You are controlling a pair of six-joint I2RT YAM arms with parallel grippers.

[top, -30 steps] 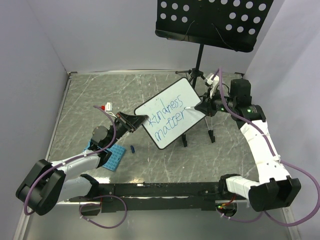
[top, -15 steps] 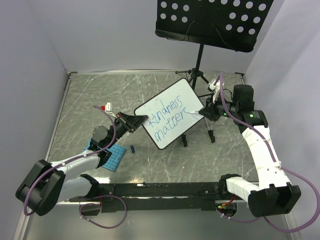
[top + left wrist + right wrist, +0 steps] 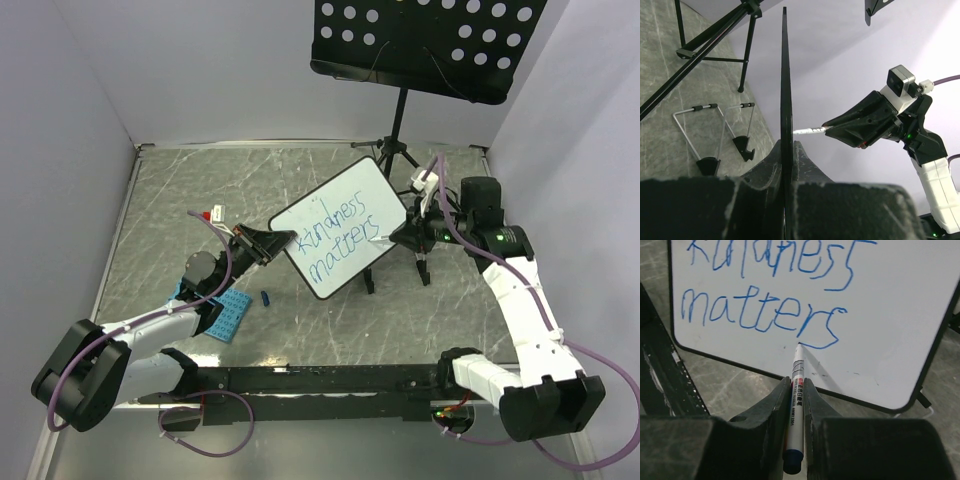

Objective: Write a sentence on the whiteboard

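Note:
The whiteboard (image 3: 378,190) stands tilted over the middle of the table. The sentence (image 3: 335,236) on it is blue script in two lines, "kindness matters". My left gripper (image 3: 281,240) is shut on the board's left edge, which shows edge-on in the left wrist view (image 3: 785,75) between the jaws (image 3: 786,146). My right gripper (image 3: 402,234) is shut on a white marker (image 3: 796,390). The marker's tip touches the board (image 3: 890,315) at the bottom of the last "s" of the sentence (image 3: 765,315). The marker also shows in the left wrist view (image 3: 809,131).
A black perforated music-stand tray (image 3: 430,40) on a tripod (image 3: 396,150) stands behind the board. A blue studded plate (image 3: 228,316) and a small blue cap (image 3: 266,298) lie near the left arm. A red and white camera is mounted on the left arm.
The second line has grown from "matter" to "matters". My right gripper has moved the marker down and toward the board's lower right. The left gripper and the board have held still.

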